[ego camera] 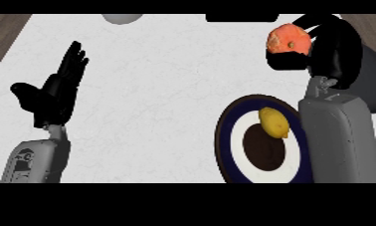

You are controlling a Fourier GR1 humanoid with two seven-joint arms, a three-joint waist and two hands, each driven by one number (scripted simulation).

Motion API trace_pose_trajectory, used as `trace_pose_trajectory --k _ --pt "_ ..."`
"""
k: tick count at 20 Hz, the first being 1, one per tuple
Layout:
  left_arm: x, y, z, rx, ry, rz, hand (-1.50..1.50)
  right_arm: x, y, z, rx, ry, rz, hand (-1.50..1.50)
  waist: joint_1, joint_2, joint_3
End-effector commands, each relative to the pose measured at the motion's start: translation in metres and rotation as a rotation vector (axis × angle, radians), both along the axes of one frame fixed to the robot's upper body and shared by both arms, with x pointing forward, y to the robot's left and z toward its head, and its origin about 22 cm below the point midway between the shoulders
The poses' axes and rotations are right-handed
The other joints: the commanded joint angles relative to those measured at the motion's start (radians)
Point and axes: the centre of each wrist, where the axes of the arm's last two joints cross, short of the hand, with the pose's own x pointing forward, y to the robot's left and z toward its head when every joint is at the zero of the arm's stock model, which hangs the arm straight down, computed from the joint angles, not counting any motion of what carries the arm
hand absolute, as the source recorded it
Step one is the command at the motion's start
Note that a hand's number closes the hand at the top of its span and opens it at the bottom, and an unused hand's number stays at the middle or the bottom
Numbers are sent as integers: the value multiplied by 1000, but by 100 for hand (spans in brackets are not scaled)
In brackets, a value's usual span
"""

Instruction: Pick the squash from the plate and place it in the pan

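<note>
My right hand is raised at the upper right, its fingers curled round an orange squash. The squash hangs above the white counter, beyond the plate. The plate has a dark blue rim, a white ring and a dark centre; it lies at the lower right, partly hidden by my right forearm. A yellow lemon rests on the plate. The dark grey shape at the right edge, behind my right hand, is the pan; only part of it shows. My left hand stays open at the left, fingers up.
A grey rounded object shows at the top edge, left of centre. Wooden floor strips border the white counter at the upper corners.
</note>
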Motion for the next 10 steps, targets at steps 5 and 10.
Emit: trace_pose_trajectory --k 5,10 --pt "7 13 10 16 -10 2 0 15 -121 -22 30 -41 -132 150 1 3 0" --pt "-3 -1 3 8 -4 -21 0 28 -183 -29 -5 -39 -179 150 11 4 1"
